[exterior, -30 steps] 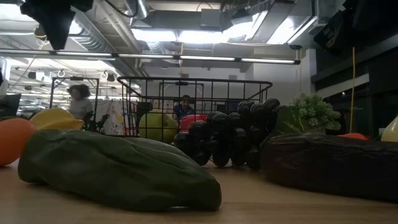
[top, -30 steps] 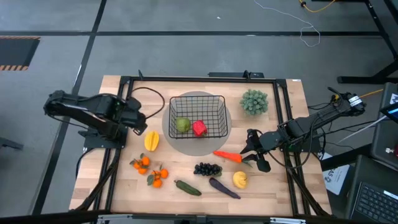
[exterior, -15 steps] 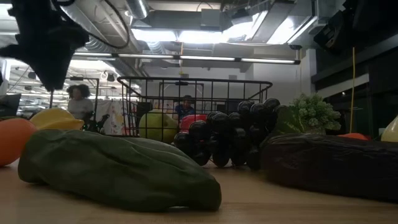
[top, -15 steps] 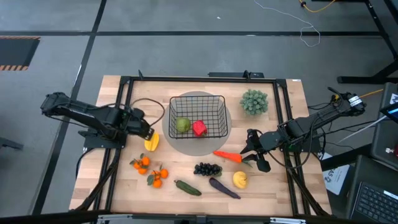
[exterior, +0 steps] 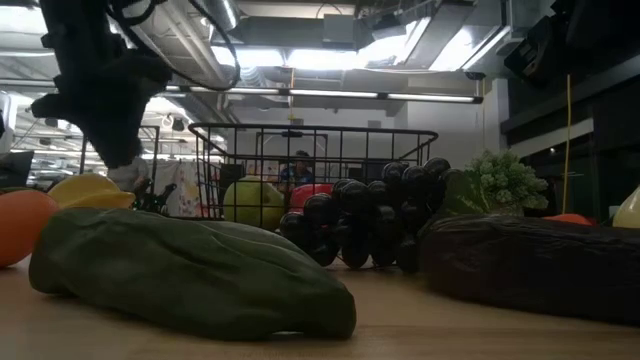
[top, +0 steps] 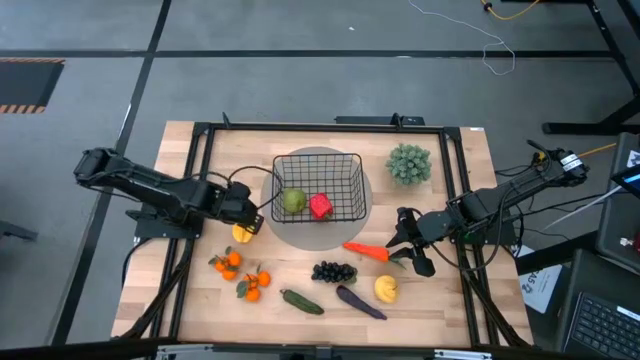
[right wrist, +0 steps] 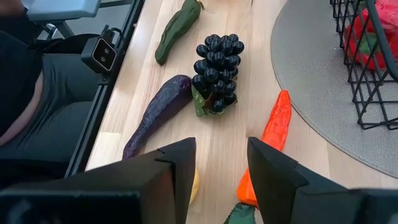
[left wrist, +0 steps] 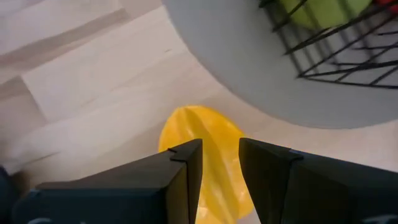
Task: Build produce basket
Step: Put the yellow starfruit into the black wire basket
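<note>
The black wire basket [top: 318, 188] stands on a grey disc and holds a green apple [top: 293, 201] and a red pepper [top: 320, 206]. My left gripper [top: 250, 215] [left wrist: 221, 149] is open, slanting down just above a yellow fruit [top: 242, 233] [left wrist: 205, 134] lying on the table left of the basket; no touch shows. My right gripper [top: 405, 245] [right wrist: 221, 149] is open above the table beside the leafy end of the orange carrot [top: 366, 251] [right wrist: 277, 124]. Both hold nothing.
Along the near side lie tangerines [top: 228, 262], a green cucumber [top: 301, 301], dark grapes [top: 333, 271], a purple eggplant [top: 360, 302] and a yellow lemon [top: 386, 288]. A pale-green bushy plant [top: 408, 163] stands at the far right. A black frame rims the table.
My left gripper has come down and moved toward the table's right and near edges, onto the spot above the yellow fruit, rolling its wrist as it sank. Its fingers stayed apart. The produce has not moved.
</note>
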`<state>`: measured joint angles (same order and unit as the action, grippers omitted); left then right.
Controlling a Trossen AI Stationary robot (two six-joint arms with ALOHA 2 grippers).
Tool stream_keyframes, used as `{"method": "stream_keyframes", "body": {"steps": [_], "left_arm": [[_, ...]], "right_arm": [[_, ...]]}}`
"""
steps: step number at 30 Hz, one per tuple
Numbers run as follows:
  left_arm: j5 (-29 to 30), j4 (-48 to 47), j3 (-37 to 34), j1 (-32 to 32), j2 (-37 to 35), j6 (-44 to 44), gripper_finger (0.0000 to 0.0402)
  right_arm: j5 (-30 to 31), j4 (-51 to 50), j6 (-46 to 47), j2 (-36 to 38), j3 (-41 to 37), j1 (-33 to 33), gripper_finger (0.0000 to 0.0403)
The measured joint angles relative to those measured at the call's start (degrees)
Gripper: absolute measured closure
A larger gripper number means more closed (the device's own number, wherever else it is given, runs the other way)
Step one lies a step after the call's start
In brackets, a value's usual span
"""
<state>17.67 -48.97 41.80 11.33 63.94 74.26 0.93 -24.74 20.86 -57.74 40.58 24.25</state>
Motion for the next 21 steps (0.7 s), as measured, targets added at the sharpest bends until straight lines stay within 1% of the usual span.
{"method": "stream_keyframes", "body": {"steps": [4, 7, 13, 21], "left_arm": [[-3.4, -0.7, 0.0, 0.0, 1.9, -1.1, 0.0308], [-4.8, -0.9, 0.0, 0.0, 2.8, -1.1, 0.0308], [-5.5, -1.0, 0.0, 0.6, 4.4, -0.4, 0.0308], [-5.6, -0.9, 0.0, 3.1, 7.7, -0.2, 0.0308]], "right_arm": [[0.0, -0.1, 0.0, 0.0, 0.0, 0.0, 0.0269], [0.0, -0.3, 0.0, 0.0, 0.0, 0.0, 0.0269], [0.0, -0.3, -0.1, 0.0, 0.0, 0.0, 0.0269], [0.0, -0.3, -0.1, 0.0, 0.0, 0.0, 0.0269]]}}
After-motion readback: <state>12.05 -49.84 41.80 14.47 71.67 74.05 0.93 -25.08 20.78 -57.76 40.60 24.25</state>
